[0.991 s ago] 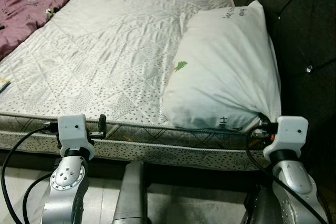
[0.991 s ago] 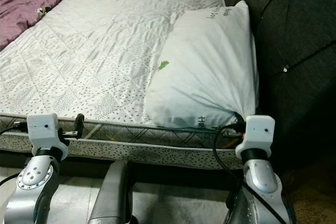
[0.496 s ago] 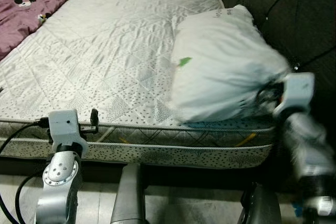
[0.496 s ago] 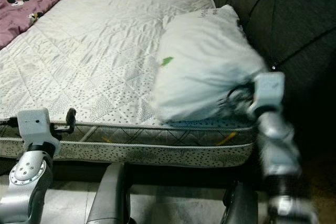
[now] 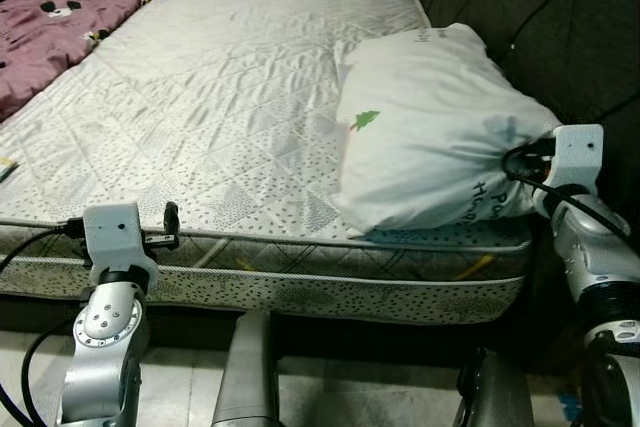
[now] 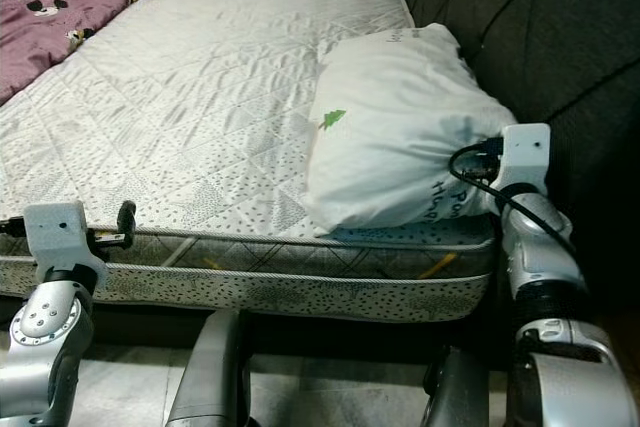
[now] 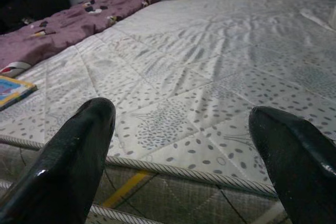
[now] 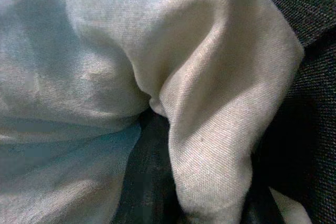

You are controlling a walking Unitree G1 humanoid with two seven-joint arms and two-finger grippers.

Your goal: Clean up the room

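right gripper [image 5: 532,160]: fingers pinched on a corner of the plump white cloth pillow [image 5: 430,132] | pillow: on the quilted white mattress [image 5: 220,107], against the dark tufted headboard [image 5: 540,17] | left gripper [image 7: 181,145]: spread wide, empty, at the mattress edge | risk: thin corner grip, cloth may slip free if pulled

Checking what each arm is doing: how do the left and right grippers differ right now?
The left gripper is open, fingers spread wide, and holds nothing; the right gripper is shut on the white pillow. The left hovers at the mattress edge, touching nothing; the right is beside the dark headboard. Both sit at bed height.
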